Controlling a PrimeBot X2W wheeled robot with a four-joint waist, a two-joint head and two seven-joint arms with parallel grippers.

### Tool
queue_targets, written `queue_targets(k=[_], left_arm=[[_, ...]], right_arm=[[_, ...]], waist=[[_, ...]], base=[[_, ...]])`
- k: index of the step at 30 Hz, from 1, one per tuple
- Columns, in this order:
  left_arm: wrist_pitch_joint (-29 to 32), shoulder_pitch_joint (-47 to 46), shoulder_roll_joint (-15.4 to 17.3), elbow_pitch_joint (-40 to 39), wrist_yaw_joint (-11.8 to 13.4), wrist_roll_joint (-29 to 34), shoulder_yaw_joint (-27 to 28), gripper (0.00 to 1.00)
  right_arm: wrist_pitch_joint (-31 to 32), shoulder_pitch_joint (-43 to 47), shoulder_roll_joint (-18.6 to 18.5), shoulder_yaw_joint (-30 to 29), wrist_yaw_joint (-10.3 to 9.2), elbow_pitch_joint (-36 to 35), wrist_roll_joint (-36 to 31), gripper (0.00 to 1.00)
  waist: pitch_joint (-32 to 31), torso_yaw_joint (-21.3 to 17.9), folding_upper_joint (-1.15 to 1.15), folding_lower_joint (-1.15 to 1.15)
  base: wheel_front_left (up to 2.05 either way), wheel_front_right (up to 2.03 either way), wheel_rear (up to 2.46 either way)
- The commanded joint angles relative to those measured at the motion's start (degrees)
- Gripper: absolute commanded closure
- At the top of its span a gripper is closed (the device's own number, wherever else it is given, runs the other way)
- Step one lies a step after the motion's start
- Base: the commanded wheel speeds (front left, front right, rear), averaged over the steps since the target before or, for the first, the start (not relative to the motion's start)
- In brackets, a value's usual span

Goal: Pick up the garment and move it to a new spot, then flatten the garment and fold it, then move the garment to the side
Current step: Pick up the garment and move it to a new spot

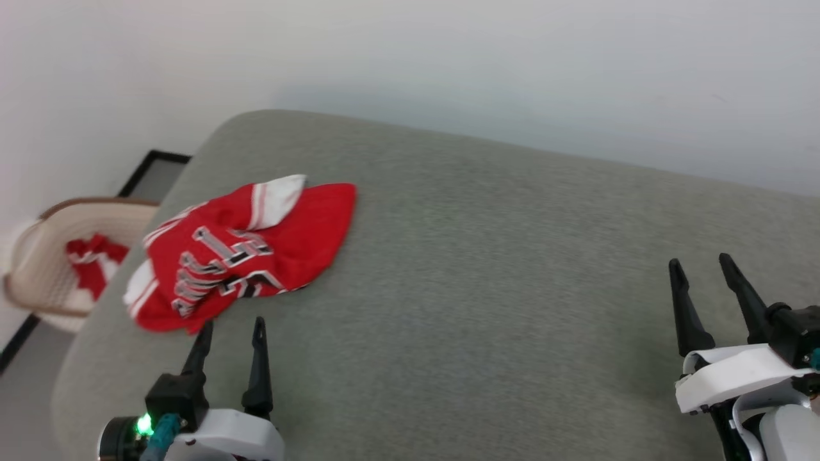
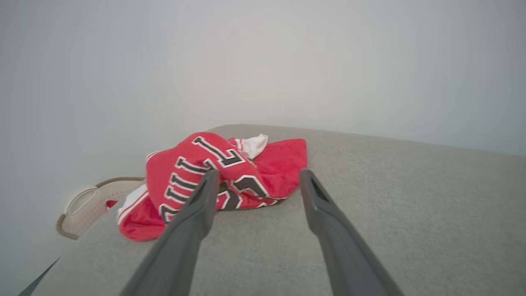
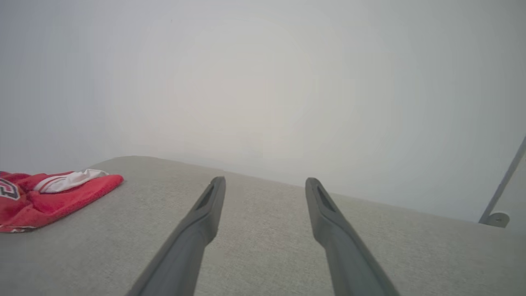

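Observation:
The garment lies crumpled near the left end of the grey cushioned surface: a red jersey with a white sleeve, striped trim and black lettering facing up. My left gripper is open just short of its near edge, fingertips well above the cloth, nothing between them. The left wrist view has the garment straight ahead beyond my left gripper. Far to the right my right gripper stands open over bare cushion. From that wrist the garment sits far left of my right gripper.
Left of the cushion, a beige basket on the floor holds another red-and-white cloth. The cushion's rounded left edge runs close by the garment. A pale wall stands behind. A grey metal leg shows at the far right.

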Motion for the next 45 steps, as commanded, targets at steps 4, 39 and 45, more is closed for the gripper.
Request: queue_targets(k=[4,39,45], left_arm=[[0.0,1.1,-0.2,-0.1,0.2,-0.6,0.5,0.00],[0.0,-9.0,2.4,0.3,0.1,-4.1,-1.6,0.00],[2.3,-23.8,6.4,14.3,-2.4,-6.7,-0.5,0.00]], right_arm=[[0.0,0.6,0.1,1.5,-0.07,-0.1,0.5,0.00],[0.0,-7.8,-0.4,15.6,-0.07,1.8,3.9,0.00],[0.0,-9.3,-0.7,14.8,-0.07,0.2,3.9,0.00]], waist=[[0.0,9.4,0.00,0.00],[9.1,7.8,0.00,0.00],[14.9,0.9,0.00,0.00]], base=[[0.00,0.00,0.00],[0.00,0.00,0.00],[0.00,0.00,0.00]])
